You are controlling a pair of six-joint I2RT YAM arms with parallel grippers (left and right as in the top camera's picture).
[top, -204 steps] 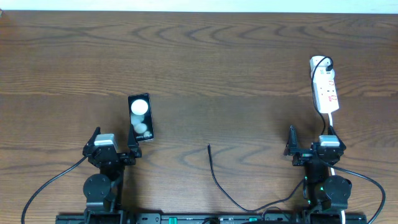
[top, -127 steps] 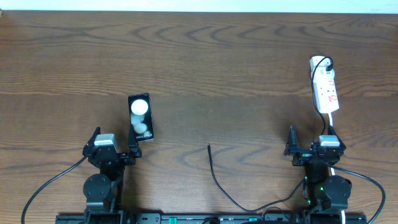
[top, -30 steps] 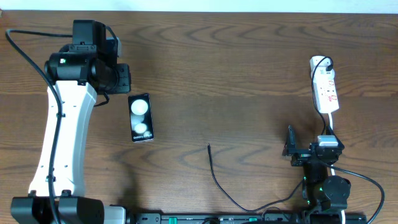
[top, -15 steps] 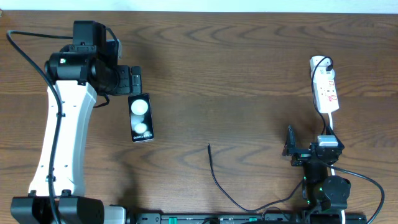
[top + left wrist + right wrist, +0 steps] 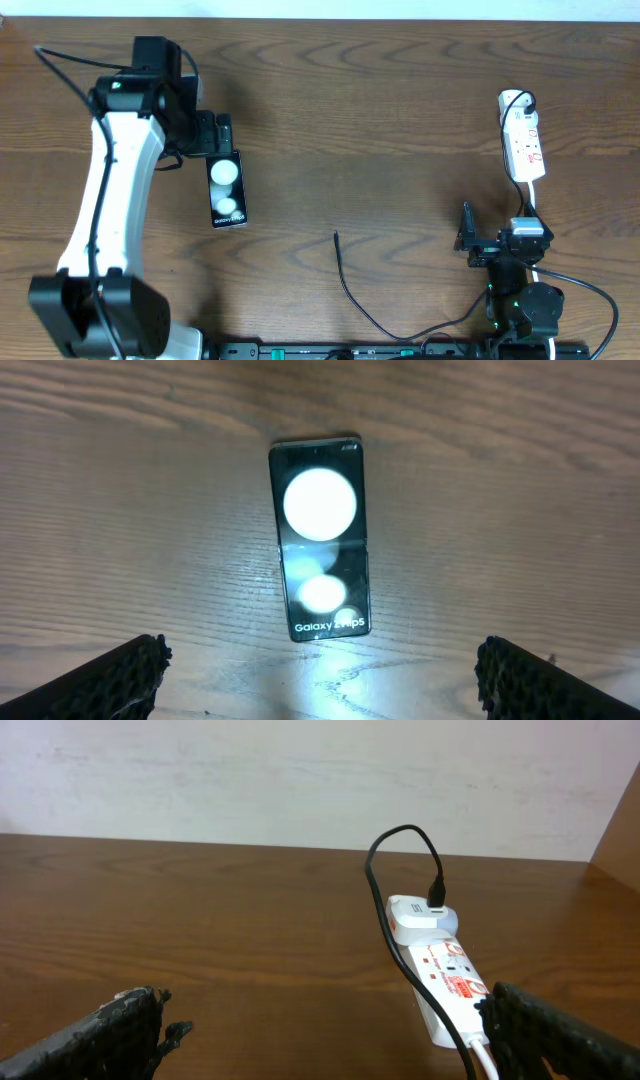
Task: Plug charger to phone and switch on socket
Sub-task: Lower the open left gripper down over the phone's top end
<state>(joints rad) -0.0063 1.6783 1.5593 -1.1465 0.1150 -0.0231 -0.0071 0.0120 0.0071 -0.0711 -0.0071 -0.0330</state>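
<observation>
The phone [image 5: 226, 189] is a black slab with two white round blobs, lying flat on the table left of centre. My left gripper [image 5: 215, 140] hovers just beyond its far end, open and empty. In the left wrist view the phone [image 5: 320, 540] lies ahead of the open left gripper [image 5: 320, 695]. The charger [image 5: 345, 280] is a thin black cable with its free tip at mid-table, apart from the phone. The socket [image 5: 523, 140] is a white power strip at the far right. My right gripper [image 5: 498, 238] rests open in front of it. In the right wrist view the socket [image 5: 448, 978] lies ahead of the open right gripper [image 5: 330, 1040].
A white adapter [image 5: 420, 915] with the black cable [image 5: 385, 900] plugged into it sits at the strip's far end. A white cord [image 5: 535, 195] runs from the strip toward the right arm. The table's far edge meets a pale wall [image 5: 300, 770].
My left gripper has swung right and toward the phone's far end over the last second; several seconds ago the left arm was parked at the front. The right arm has not moved.
</observation>
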